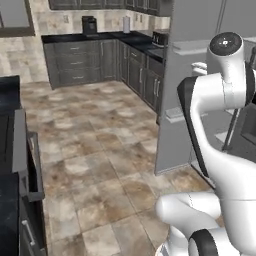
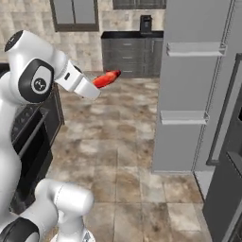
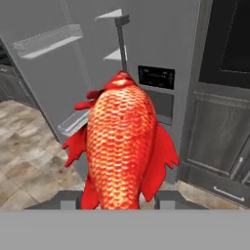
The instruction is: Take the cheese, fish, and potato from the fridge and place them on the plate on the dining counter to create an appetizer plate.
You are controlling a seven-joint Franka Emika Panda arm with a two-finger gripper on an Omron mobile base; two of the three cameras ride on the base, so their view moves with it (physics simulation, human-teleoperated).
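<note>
Fish pinched between the end effector fingers, carried in mid-air over the tiled floor, clear of the open fridge. Retrieval looks done for this item; delivery to the plate remains. Cheese and potato status: cannot tell.

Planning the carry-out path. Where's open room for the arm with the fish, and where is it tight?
Open: the tiled floor between the dark cupboards and the fridge; the gripper holds the fish over it. Tight: right side, where the fridge's open door with its bins meets the fridge's other door.
</note>
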